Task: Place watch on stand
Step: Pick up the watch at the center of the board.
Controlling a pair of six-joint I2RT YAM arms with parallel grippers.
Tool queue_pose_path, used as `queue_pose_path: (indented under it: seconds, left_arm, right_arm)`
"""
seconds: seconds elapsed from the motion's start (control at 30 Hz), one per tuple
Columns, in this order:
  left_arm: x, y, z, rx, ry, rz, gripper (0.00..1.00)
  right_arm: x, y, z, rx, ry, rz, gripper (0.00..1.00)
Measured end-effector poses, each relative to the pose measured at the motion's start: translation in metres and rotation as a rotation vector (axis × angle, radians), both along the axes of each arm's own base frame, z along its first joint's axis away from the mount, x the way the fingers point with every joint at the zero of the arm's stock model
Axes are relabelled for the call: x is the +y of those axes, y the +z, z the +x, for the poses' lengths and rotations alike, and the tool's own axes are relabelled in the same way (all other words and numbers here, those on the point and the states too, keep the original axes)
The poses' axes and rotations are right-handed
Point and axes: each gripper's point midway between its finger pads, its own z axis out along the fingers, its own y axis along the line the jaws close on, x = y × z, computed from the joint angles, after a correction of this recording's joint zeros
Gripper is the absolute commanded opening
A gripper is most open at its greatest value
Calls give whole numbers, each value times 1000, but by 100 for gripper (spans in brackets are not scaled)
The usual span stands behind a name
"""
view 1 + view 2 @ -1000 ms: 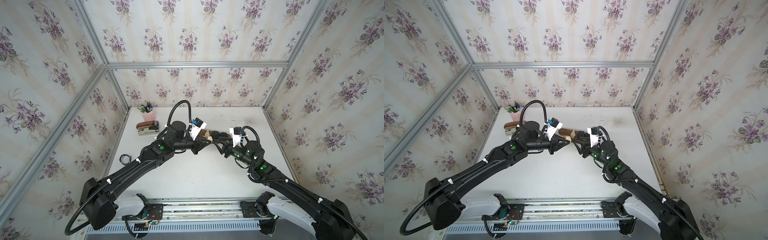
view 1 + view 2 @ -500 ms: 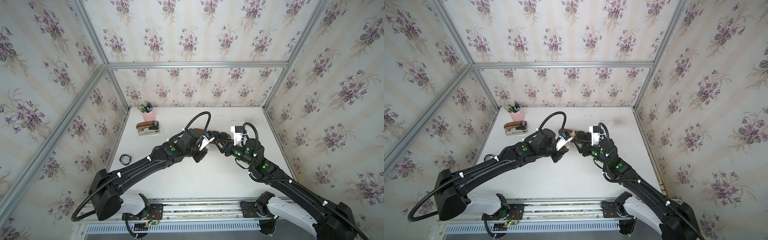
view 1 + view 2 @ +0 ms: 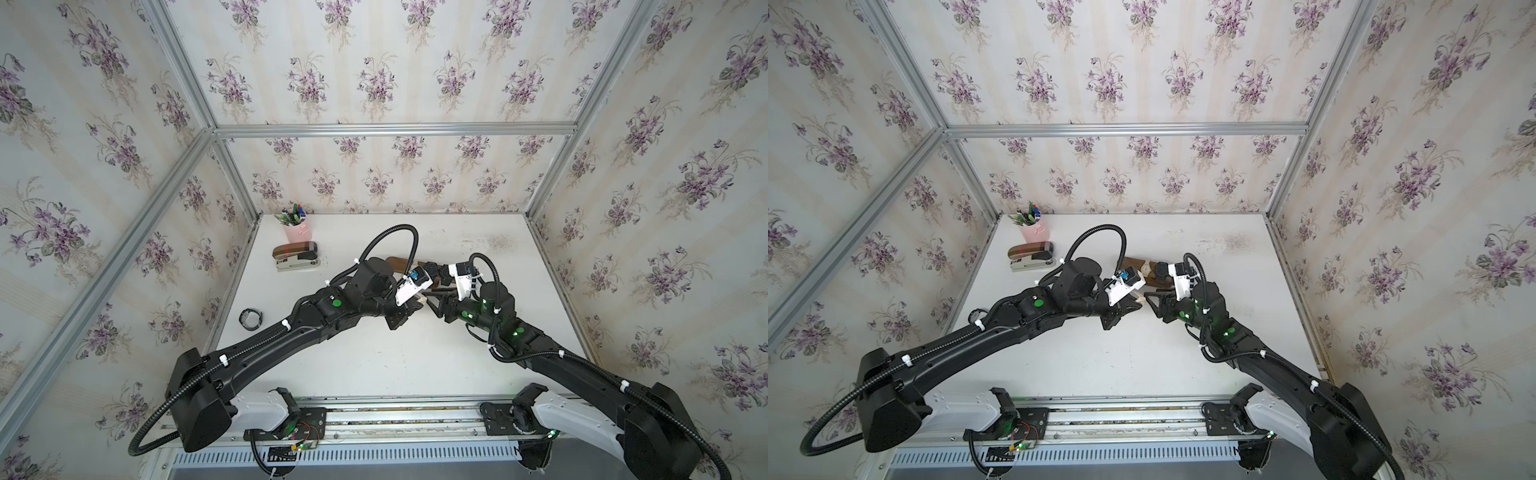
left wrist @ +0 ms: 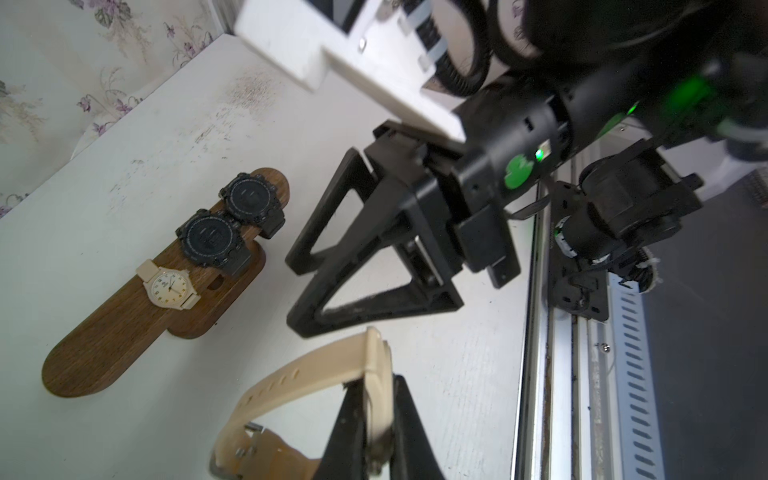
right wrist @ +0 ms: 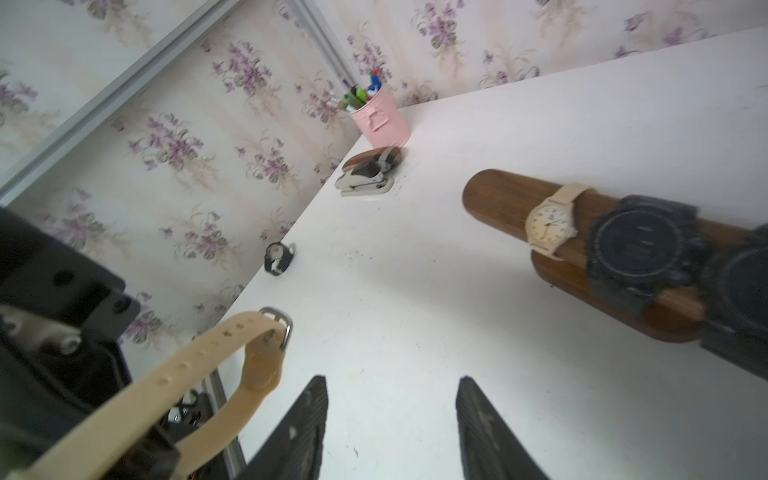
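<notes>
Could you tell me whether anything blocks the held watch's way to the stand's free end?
Nothing visible: bare table lies between the beige watch and the stand's free end; the open right gripper sits aside.

Table point(image 3: 374, 365): white matt top, scuffed, with a speckled dark patch point(image 3: 494, 241) near its far right corner.
Back wall point(image 3: 374, 183): rises from the table's far edge; cream striped wallpaper with purple flower sprigs.
Left wall point(image 3: 104, 199): same wallpaper, along the table's left side.
Right wall point(image 3: 665, 199): same wallpaper, along the table's right side.
Aluminium bars point(image 3: 395, 129): one runs level above the table's far edge, and posts stand at its far corners.
Dark grey surface point(image 4: 706, 332): lies past the table's front edge; possibly floor.
Light: soft and even, with faint shadows on the table.
</notes>
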Motion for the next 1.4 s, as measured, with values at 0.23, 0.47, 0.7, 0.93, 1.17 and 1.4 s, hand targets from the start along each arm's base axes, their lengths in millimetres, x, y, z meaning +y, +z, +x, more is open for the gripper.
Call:
queue_pose_path:
  seconds: [0.23,0.47,0.7,0.93,1.17,1.4]
  left_arm:
    - [-11,8,-17,58,-100,-71,4]
    - [-15,16,-26,82,-146,-111,4]
    - [-17,21,-32,94,-170,-139,5]
    - [-17,25,-31,89,-167,-154,7]
    - [-9,22,-20,96,-111,-170,17]
    - [-2,11,-11,95,-36,-152,54]
  right_arm:
    - [21,31,-18,-142,120,103,53]
    - [24,39,-18,-198,128,137,52]
    - [26,51,-22,-263,148,188,47]
    - [32,59,-29,-305,185,222,13]
    - [30,62,-27,-297,162,245,0]
    - [11,65,-11,-282,4,260,0]
